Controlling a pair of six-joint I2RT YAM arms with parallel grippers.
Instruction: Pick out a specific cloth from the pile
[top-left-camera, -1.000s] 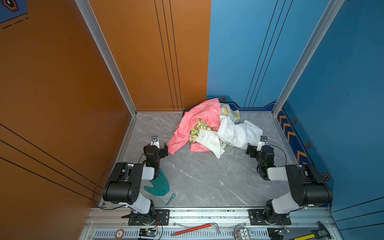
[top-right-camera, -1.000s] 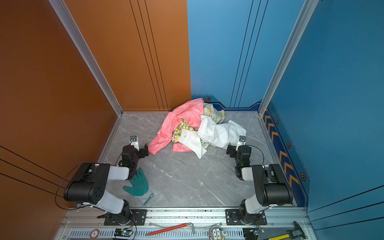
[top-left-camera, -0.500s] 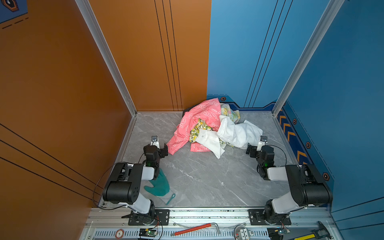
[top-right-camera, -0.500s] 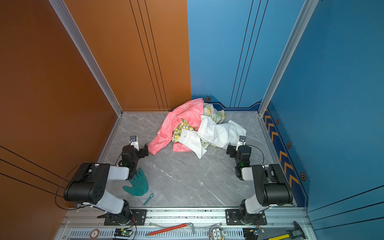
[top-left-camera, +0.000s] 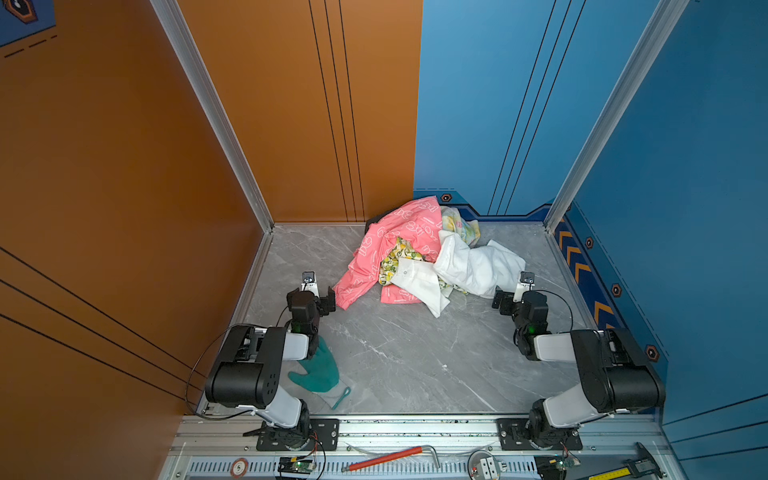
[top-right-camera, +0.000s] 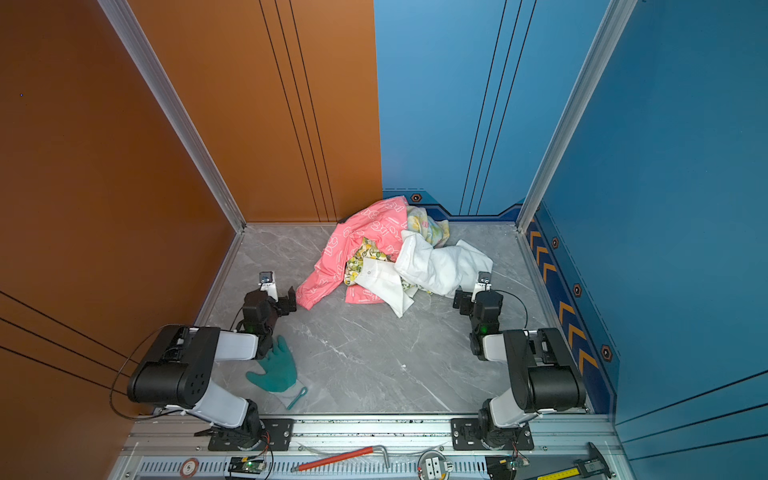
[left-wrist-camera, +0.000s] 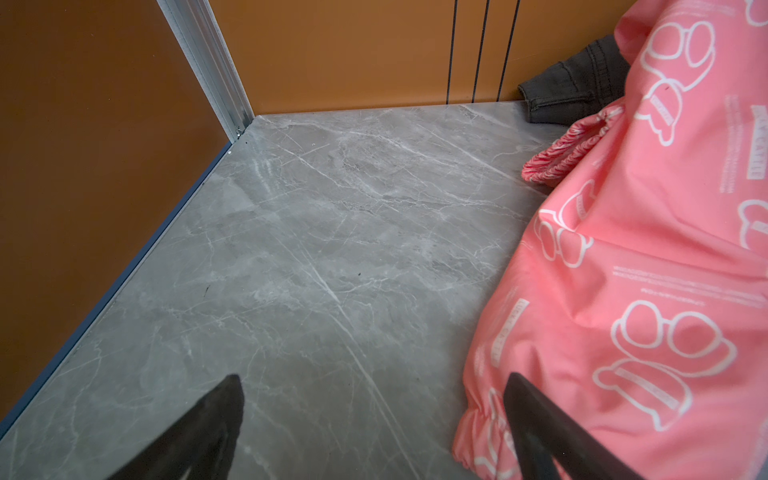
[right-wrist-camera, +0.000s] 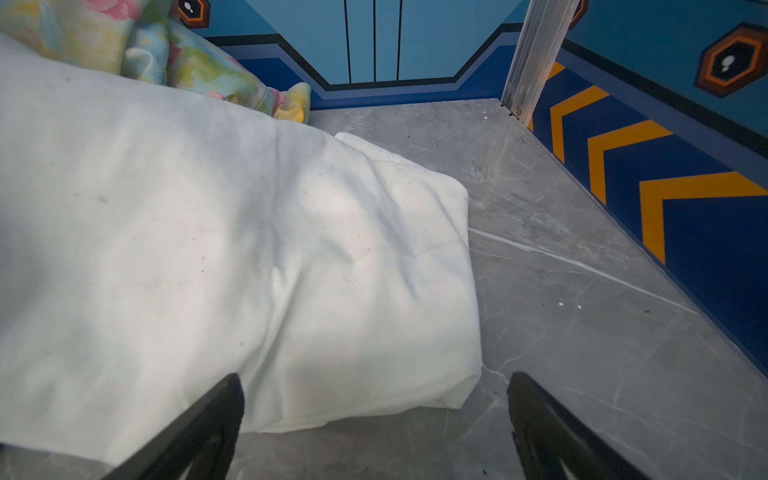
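coral-pink thin cloth with white round-glasses outlines drapes left side of mixed fabric pile, back-middle of grey marble worktop. long axis diagonal: high end against back wall, cuffed end points at left claw. that claw wide, holding nothing. one finger sits in front of gathered cuff, contact can't tell. left wrist view catches dark grey piece behind pink, just a sliver in both top views. right claw wide too, straddling edge of plain white cloth, pastel floral piece beyond.
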